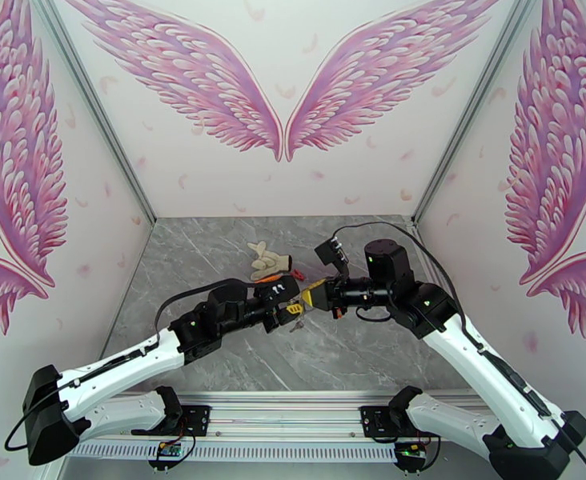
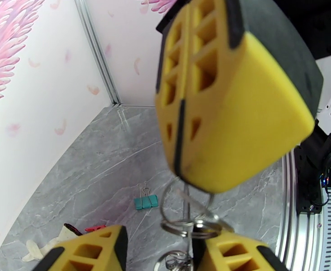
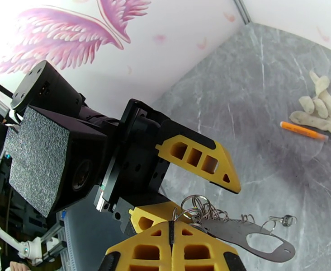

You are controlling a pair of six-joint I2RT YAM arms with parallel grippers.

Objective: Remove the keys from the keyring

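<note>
Meeting above the middle of the tabletop [image 1: 205, 258], the left gripper [image 1: 291, 307] and right gripper [image 1: 317, 295] sit tip to tip, both clear of the surface. Right gripper's yellow fingers are pressed flat together. In the right wrist view they seem to pinch one end of the keyring [image 3: 251, 238], though the contact point is hidden behind the fingertips, so that is likely rather than certain. Keyring is a dark flat plate with an oval hole, sticking out sideways from the right gripper's tip in mid-air. A tangle of wire rings [image 3: 197, 207] bunches at the pinched end, and the keys [image 3: 284, 219] dangle off small rings along the plate's upper edge. Left gripper's fingers are spread apart, one on either side of the ring tangle, not clamped on anything; one finger sits just beside the rings, and whether it touches them is unclear. Toward the far edge of the tabletop lie a white glove [image 1: 267, 262], an orange pen [image 1: 273, 278] just beside it and a red clip [image 1: 299, 274]. A teal binder clip [image 2: 146, 202] lies on the tabletop apart from those.
</note>
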